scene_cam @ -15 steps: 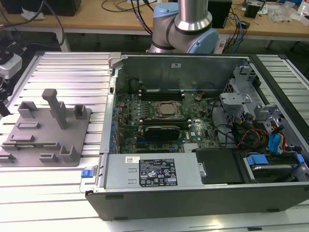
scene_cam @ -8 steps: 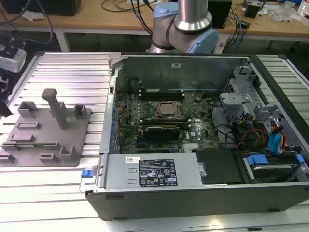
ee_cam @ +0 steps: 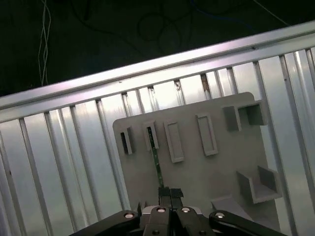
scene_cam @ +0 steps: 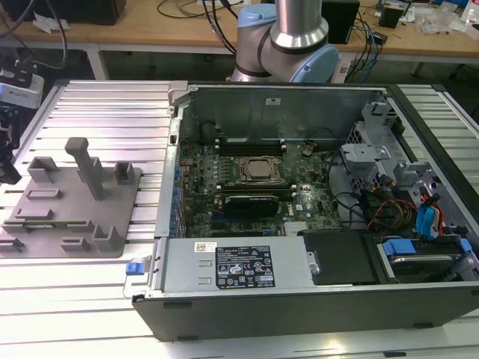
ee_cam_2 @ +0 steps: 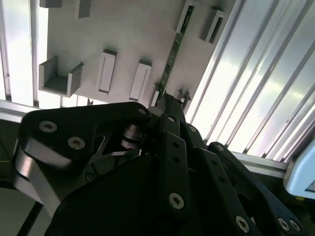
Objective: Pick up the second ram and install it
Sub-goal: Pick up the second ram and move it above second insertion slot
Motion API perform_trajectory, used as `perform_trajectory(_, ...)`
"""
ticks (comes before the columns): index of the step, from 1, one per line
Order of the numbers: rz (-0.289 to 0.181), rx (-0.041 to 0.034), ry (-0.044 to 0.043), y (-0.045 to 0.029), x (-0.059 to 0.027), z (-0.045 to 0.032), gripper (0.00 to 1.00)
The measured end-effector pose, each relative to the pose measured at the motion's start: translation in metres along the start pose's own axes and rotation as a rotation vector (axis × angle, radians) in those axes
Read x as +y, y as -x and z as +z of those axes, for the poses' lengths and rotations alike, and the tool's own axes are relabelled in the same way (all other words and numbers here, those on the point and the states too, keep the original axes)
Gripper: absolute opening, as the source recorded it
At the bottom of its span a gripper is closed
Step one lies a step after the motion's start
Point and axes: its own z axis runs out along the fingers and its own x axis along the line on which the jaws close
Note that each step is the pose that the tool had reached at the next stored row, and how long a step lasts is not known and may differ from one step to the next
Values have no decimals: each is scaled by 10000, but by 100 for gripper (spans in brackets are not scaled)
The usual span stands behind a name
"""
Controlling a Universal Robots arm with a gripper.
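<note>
The hand (ee_cam: 170,191) is closed fully, and the near end of the ram (ee_cam: 155,157) is still well below its fingertips. The ram is seen edge-on as a thin green strip, stood in a slot of the grey tray (ee_cam: 202,172) and seeming to extend straight out from the hand.

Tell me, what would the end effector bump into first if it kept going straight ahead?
Most likely the ram, standing on edge in a slot of the tray. In both wrist views the end effector points right at its near end. It does not touch it yet; there is still a clear gap.
</note>
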Motion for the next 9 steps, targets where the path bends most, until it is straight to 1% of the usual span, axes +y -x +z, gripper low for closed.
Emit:
perform_trajectory(1,-1,0,-3,0,-1,5,8)
perform_trajectory(2,-2,1,-2,1,0,60,8)
perform_trajectory(4,-1,2,-2,2,1,102,8)
perform_trajectory(7,-40,2,-2,3,1,190,8)
perform_trajectory(9,-103,2,-3,4,1,221,8)
